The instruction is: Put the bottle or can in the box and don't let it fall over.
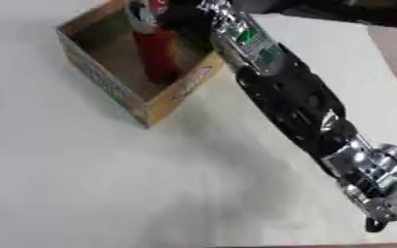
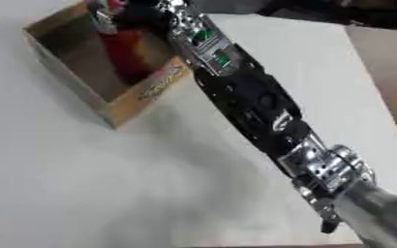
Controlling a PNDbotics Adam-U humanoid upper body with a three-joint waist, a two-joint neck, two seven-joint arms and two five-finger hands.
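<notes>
Reaching across the white table top (image 1: 109, 184) from the lower right, our right arm (image 1: 303, 104) stretches in a long black and silver line up to the open cardboard box (image 1: 181, 87) that stands at the upper left. We see the box as a shallow brown carton with printed outer walls, set askew on the table, its near corner pointing toward us.

Inside the box stands a red bottle (image 1: 155, 55), upright or close to it, its lower end down on the box floor near the right-hand wall. Its upper part carries a pale band and something red above that, right at the top edge of the view.

Our right hand (image 2: 143, 17) is at the top of the bottle, mostly cut off by the upper edge of the picture and dark against the background. Its fingers are spread open, not closed round the bottle, but we cannot tell whether they touch it at all.

Silver links with small green markings (image 2: 208, 46) show on the forearm just beside the box's right wall.
</notes>
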